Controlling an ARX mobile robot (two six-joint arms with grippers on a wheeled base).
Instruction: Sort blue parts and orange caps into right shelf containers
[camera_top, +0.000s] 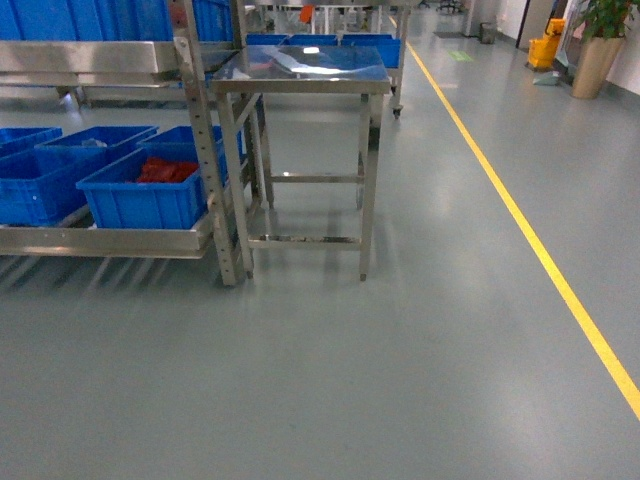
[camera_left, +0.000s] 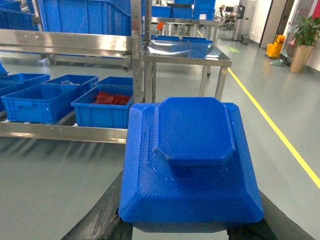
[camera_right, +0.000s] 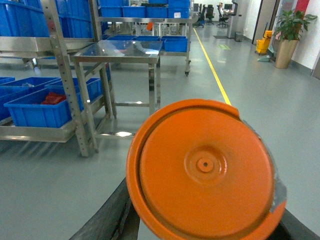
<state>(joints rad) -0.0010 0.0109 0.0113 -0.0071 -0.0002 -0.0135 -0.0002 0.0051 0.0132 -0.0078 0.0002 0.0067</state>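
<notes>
The left jaws grip a blue part (camera_left: 192, 160), a stepped blocky piece filling the near view. The right jaws clamp an orange cap (camera_right: 202, 167), its round face toward the camera. Far left, a blue crate (camera_top: 140, 195) on the low shelf (camera_top: 100, 240) holds something red, perhaps bags. A steel desk (camera_top: 300, 75) stands just right of it.

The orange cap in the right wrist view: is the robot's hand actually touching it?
Touching. In the right wrist view the orange cap fills the foreground, and the hand's dark fingers press against its lower edges on both sides with no gap, holding it above the floor.
</notes>
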